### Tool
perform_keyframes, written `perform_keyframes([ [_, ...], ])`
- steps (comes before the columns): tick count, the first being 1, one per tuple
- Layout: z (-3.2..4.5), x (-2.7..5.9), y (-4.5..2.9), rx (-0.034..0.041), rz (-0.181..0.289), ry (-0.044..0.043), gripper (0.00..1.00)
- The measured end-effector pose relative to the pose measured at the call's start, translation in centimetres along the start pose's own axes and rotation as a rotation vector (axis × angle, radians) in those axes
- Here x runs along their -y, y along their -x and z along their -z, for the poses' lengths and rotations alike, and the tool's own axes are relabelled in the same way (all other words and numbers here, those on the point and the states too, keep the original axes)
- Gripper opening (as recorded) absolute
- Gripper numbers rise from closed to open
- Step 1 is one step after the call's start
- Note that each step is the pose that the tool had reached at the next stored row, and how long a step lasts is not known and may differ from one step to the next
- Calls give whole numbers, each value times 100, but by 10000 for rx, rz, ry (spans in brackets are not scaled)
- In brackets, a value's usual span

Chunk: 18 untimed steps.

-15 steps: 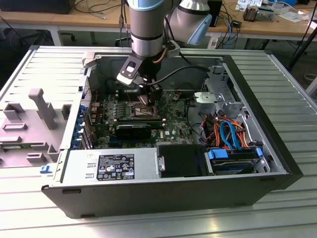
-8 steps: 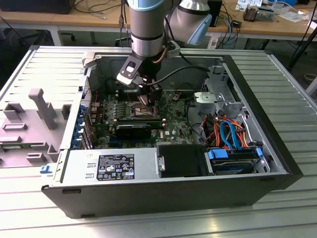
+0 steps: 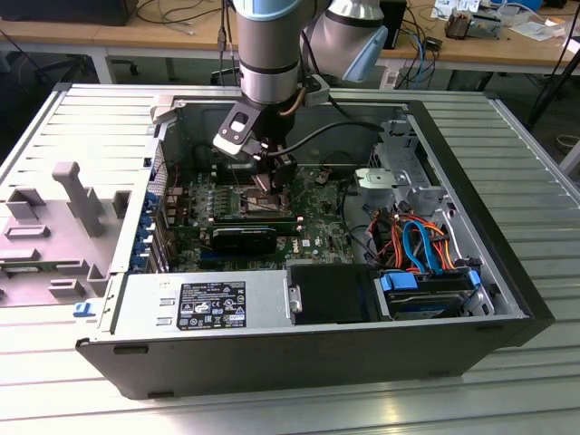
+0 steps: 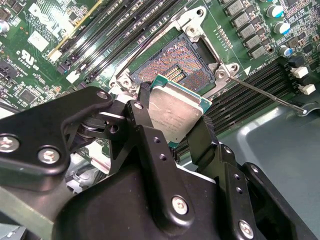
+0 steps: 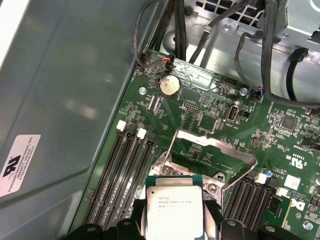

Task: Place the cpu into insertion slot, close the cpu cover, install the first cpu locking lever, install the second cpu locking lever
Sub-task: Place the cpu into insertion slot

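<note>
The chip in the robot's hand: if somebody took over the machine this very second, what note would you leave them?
The hand is shut on the cpu, gripping two opposite edges.
The cpu hangs just over the insertion slot, not seated; the slot's contacts lie bare.
The cpu cover is swung open, off the slot.
A locking lever is unlatched, out to the side.
Done: cpu picked up and brought to the slot.
Left: seating the cpu, closing the cover, both levers.

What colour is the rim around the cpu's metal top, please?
The cpu has a green rim; it shows best in the second wrist view.
</note>
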<state>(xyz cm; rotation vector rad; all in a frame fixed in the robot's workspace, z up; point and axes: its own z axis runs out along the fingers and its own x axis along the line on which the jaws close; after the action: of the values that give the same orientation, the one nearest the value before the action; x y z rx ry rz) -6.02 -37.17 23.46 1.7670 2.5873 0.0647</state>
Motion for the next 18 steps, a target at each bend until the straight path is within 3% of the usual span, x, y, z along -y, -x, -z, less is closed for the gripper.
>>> perform_keyframes([
  [18, -4, 0, 0, 5, -134, 2, 55],
])
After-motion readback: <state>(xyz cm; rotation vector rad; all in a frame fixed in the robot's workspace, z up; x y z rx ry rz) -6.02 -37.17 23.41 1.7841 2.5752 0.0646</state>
